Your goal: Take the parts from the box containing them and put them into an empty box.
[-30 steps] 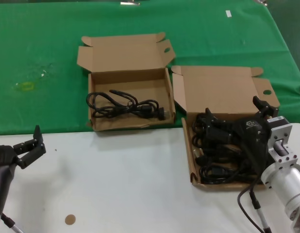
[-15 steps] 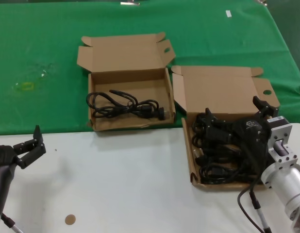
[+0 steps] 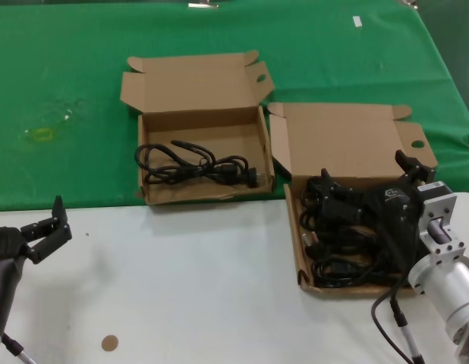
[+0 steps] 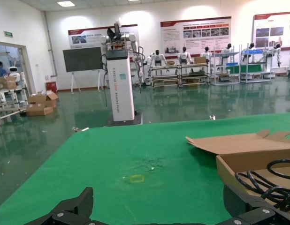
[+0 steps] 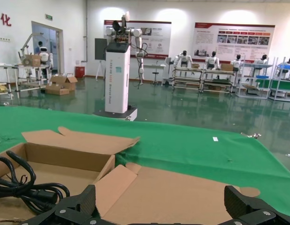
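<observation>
One cardboard box [image 3: 303,262] stands at the right, filled with several coiled black power cables [image 3: 337,227]. My right gripper [image 3: 363,171] hovers just over those cables, open, holding nothing; its fingers [image 5: 86,199] frame that box's raised lid [image 5: 182,187]. The other box [image 3: 147,193] sits to its left on the green cloth and holds one black cable [image 3: 196,165], also seen from the wrists [image 5: 23,190] [image 4: 269,180]. My left gripper [image 3: 56,221] waits open and empty over the white table at the near left, with its fingers [image 4: 81,204] low in the left wrist view.
A green cloth [image 3: 67,76] covers the far half of the table, with a yellow mark [image 3: 41,135] and a white scrap [image 3: 357,21]. The near half is white tabletop [image 3: 181,288] with a small brown disc [image 3: 108,343]. Both lids stand open at the back.
</observation>
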Robot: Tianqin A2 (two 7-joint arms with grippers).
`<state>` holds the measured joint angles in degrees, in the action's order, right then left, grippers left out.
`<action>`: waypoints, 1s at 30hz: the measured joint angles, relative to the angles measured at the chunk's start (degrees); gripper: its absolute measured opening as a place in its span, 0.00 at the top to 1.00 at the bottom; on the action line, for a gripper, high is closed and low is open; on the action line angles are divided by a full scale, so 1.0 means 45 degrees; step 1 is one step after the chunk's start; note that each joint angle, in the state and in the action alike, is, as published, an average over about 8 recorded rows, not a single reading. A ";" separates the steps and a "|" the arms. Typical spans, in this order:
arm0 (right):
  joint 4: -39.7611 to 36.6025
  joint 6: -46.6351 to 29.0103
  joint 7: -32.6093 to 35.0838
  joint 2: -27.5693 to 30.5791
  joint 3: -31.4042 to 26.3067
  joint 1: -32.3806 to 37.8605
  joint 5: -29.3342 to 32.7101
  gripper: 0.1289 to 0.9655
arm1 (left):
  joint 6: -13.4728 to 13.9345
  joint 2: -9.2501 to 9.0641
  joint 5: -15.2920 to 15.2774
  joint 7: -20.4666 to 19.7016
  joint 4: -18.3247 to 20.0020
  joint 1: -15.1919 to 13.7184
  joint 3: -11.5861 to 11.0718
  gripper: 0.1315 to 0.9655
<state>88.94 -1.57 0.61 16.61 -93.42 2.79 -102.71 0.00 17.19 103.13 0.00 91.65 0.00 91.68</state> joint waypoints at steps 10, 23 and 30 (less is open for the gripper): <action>0.0000 0.0000 0.0000 0.0000 0.0000 0.0000 0.0000 0.00 | 0.0000 0.0000 0.0000 0.0000 0.0000 0.0000 0.0000 0.00; 0.0000 0.0000 0.0000 0.0000 0.0000 0.0000 0.0000 0.00 | 0.0000 0.0000 0.0000 0.0000 0.0000 0.0000 0.0000 0.00; 0.0000 0.0000 0.0000 0.0000 0.0000 0.0000 0.0000 0.00 | 0.0000 0.0000 0.0000 0.0000 0.0000 0.0000 0.0000 0.00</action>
<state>88.94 -1.57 0.61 16.61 -93.42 2.79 -102.71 0.00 17.19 103.13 0.00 91.65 0.00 91.68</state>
